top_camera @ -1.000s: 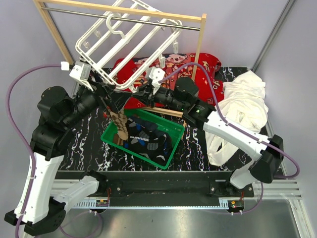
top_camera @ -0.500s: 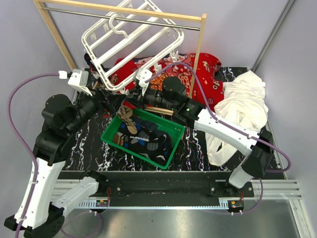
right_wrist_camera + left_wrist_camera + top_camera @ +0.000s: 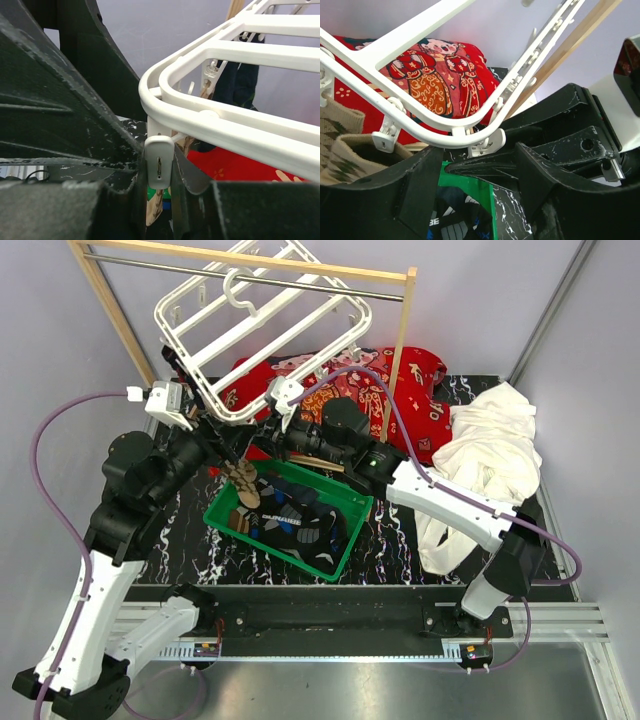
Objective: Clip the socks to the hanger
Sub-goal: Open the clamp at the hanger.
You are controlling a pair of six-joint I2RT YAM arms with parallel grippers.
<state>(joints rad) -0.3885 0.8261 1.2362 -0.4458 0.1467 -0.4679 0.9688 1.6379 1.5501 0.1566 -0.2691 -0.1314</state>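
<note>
One hanger (image 3: 270, 56), one green basket (image 3: 280, 553), one red cloth (image 3: 410, 375), one white cloth (image 3: 495, 440), one wooden rack (image 3: 401, 330)

We identify a black marbled counter (image 3: 395, 540) carrying a green basket (image 3: 353, 540), a red printed cloth (image 3: 412, 375) and a white cloth (image 3: 490, 440).

The hanger (image 3: 262, 318) tilts down over both my grippers. Its low corner rail runs just above my left gripper (image 3: 479, 155), so upward is closed there. My right gripper (image 3: 159, 175), pinched on a clip (image 3: 159, 161) at that corner, comes in at the left one from the right side, across its fingers. One of its fingers points into the gap between my left jaws, which stand apart. A brown argyle sock (image 3: 242, 485) hangs beside my left finger. Below, the green basket (image 3: 228, 523) is open-topped, leaving free room between rim and hanger. The wooden post (image 3: 398, 360) bars the right side.
</note>
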